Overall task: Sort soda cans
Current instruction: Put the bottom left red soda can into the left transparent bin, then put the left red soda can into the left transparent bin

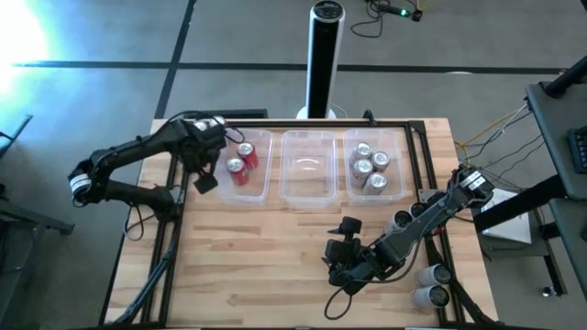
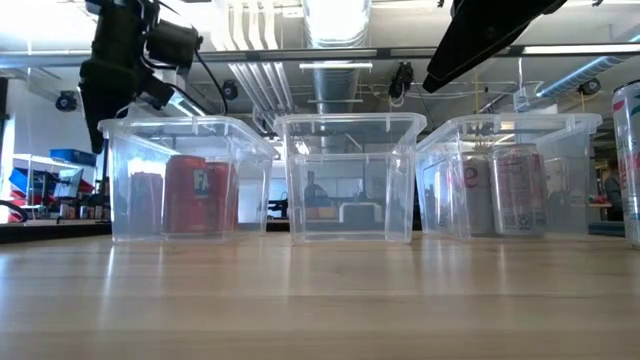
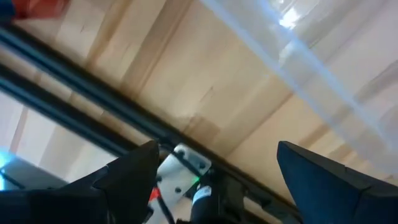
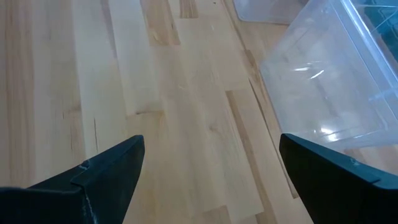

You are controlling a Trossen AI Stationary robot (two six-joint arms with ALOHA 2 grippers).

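Hovering with my right gripper point(image 1: 341, 266) spread and empty, loose cans point(image 1: 431, 284) lying behind it by my forearm, I could knock them off the table edge swinging back, while my left gripper point(image 1: 205, 181), also spread, waits beside the red cans point(image 1: 240, 162).

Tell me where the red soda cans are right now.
In the high view, some red soda cans stand at the table's back left corner and two sit in the left tub, beside the left claw; the middle tub is its neighbour.

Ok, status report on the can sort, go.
Left claw open, empty, beside left tub. Right claw open, empty, over bare table. Two red cans left tub, others at back left corner, silver cans right tub, middle tub empty. Loose cans at right edge.
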